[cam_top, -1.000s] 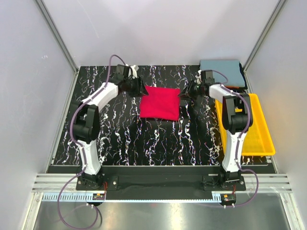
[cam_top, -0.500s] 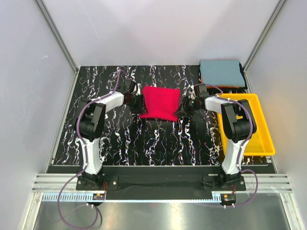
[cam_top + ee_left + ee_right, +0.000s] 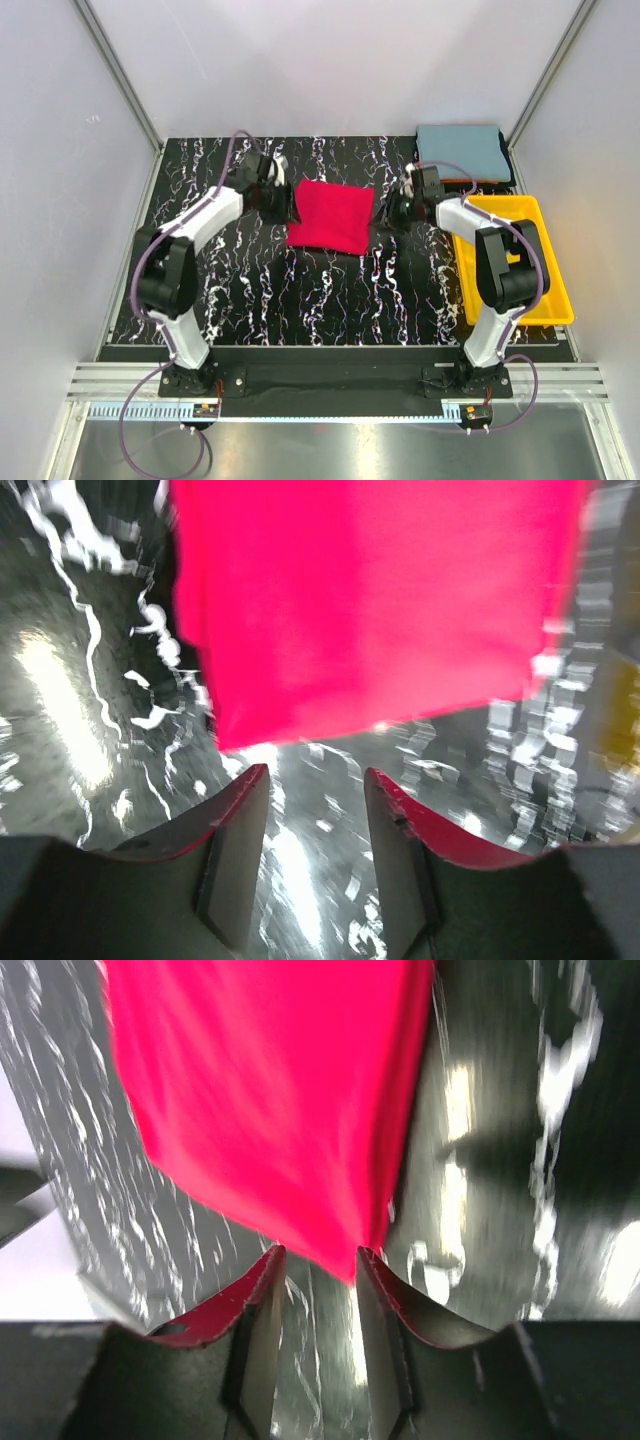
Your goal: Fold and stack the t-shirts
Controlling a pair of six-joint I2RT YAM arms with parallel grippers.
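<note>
A bright red t-shirt [image 3: 330,215], folded into a rough square, lies flat on the black marbled table [image 3: 250,290]. My left gripper [image 3: 288,207] sits at its left edge, open and empty. In the left wrist view the gripper [image 3: 315,775] is just short of the red shirt's [image 3: 370,600] edge. My right gripper [image 3: 391,213] sits at the right edge, also open. In the right wrist view a corner of the red shirt [image 3: 270,1100] reaches the gap between the gripper's [image 3: 320,1252] tips. A folded grey-blue shirt [image 3: 462,151] lies at the back right, with a thin orange edge [image 3: 480,181] under it.
A yellow plastic tray [image 3: 545,290] stands on the right side of the table, beside the right arm. White walls and metal frame posts enclose the table on the left, back and right. The arm bases are bolted at the near edge.
Both grippers came from the shirt's far corners toward me along its sides, then moved back a little. The red shirt's near edge has shifted slightly and now lies a bit skewed.
</note>
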